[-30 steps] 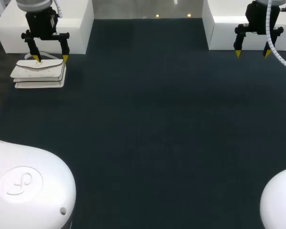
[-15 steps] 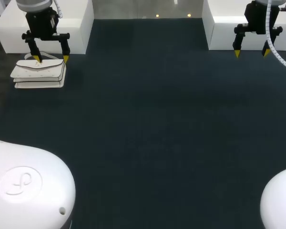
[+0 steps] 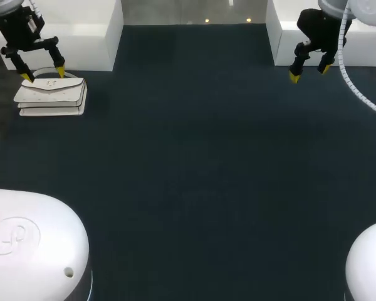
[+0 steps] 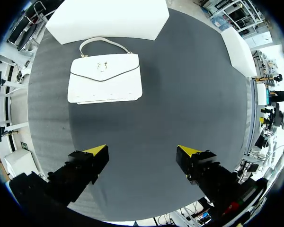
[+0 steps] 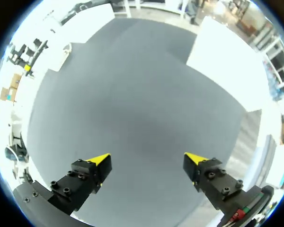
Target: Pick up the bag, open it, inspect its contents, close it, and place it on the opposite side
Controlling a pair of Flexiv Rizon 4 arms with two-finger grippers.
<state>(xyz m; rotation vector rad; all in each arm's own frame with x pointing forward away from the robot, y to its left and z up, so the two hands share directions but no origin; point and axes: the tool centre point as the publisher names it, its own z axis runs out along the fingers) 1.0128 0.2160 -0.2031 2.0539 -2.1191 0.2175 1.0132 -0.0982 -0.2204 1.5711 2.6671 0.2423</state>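
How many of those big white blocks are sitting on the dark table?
2. One white rectangular block sits at the far left corner, just behind the white leather handbag; the other white block sits at the far right corner. None seem hidden.
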